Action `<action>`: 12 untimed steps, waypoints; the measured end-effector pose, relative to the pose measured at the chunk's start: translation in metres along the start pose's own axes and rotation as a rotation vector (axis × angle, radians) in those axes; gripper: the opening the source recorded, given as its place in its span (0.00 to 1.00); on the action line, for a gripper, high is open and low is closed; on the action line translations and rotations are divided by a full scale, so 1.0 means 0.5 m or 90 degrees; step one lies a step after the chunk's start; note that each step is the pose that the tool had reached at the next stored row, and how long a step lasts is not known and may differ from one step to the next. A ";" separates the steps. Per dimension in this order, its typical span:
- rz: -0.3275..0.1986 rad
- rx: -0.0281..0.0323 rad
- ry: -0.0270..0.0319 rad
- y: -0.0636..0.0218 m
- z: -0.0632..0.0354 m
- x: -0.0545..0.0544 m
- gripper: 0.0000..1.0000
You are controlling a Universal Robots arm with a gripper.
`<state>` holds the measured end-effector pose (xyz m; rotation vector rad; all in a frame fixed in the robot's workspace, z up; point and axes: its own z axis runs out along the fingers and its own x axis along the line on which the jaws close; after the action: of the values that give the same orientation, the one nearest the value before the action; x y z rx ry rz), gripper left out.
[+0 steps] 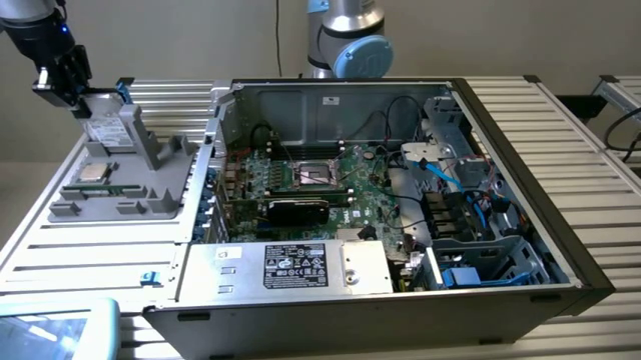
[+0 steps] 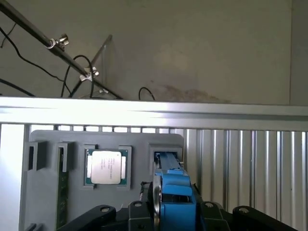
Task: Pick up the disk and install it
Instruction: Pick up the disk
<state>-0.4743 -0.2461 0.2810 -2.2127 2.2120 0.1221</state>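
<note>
The disk (image 1: 108, 129), a silver-grey drive with a white label and a blue frame, stands tilted at the far end of the grey parts holder (image 1: 150, 187), on the exterior view's left. My gripper (image 1: 72, 88) is at its upper end. In the wrist view the disk's blue frame (image 2: 174, 192) sits edge-on between the black jaws, which are closed against it. Its far end (image 2: 166, 158) still reaches into the holder's slot.
A square processor chip (image 1: 95, 172) (image 2: 106, 167) and a memory stick (image 1: 100, 189) lie in the holder. The open computer case (image 1: 521, 150) lies at the centre and right, with a grey power supply box (image 1: 290, 266), cables and a blue-railed bay (image 1: 470, 274).
</note>
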 end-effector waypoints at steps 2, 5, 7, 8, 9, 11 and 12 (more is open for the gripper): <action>0.005 0.0003 -0.0002 0.000 0.000 0.000 0.38; 0.011 0.0008 -0.0005 0.000 0.000 0.000 0.38; 0.014 0.0010 -0.0007 0.000 0.000 0.000 0.38; 0.015 0.0010 -0.0007 0.000 0.000 0.000 0.38; 0.016 0.0011 -0.0008 0.000 0.000 0.000 0.38; 0.017 0.0013 -0.0010 0.000 0.000 0.000 0.38; 0.018 0.0013 -0.0011 0.000 0.000 0.000 0.38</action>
<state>-0.4743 -0.2461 0.2808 -2.1808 2.2412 0.1220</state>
